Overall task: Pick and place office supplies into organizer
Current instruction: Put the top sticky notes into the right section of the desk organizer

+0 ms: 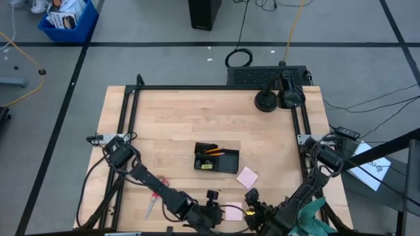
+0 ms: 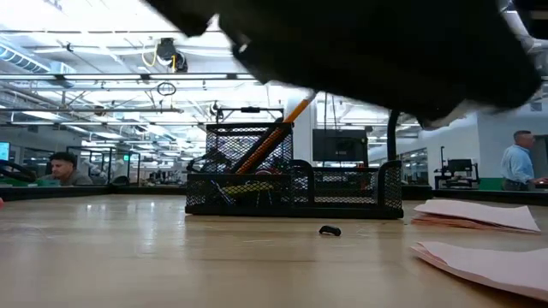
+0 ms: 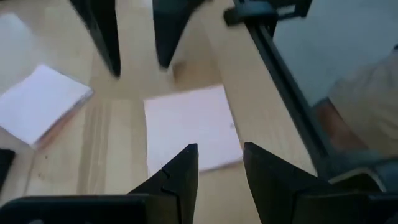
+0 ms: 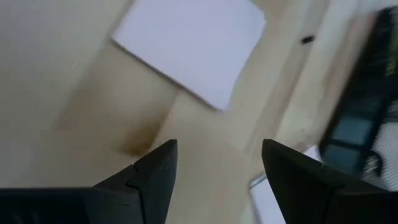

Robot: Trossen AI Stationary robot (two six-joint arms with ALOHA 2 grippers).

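The left gripper [image 3: 219, 163] is hovering, fingers spread, over a square pink sticky-note pad [image 3: 189, 126]. The right gripper [image 4: 217, 162] is hanging nearby, fingers parted.

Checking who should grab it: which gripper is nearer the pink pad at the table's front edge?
Left. The left gripper is open right beside that pink pad; the right gripper, also open, sits slightly farther off on its other side.

A black mesh organizer [image 2: 291, 184] holds an orange pencil [image 2: 276, 133]; pink notes [image 2: 479, 214] lie beside it.
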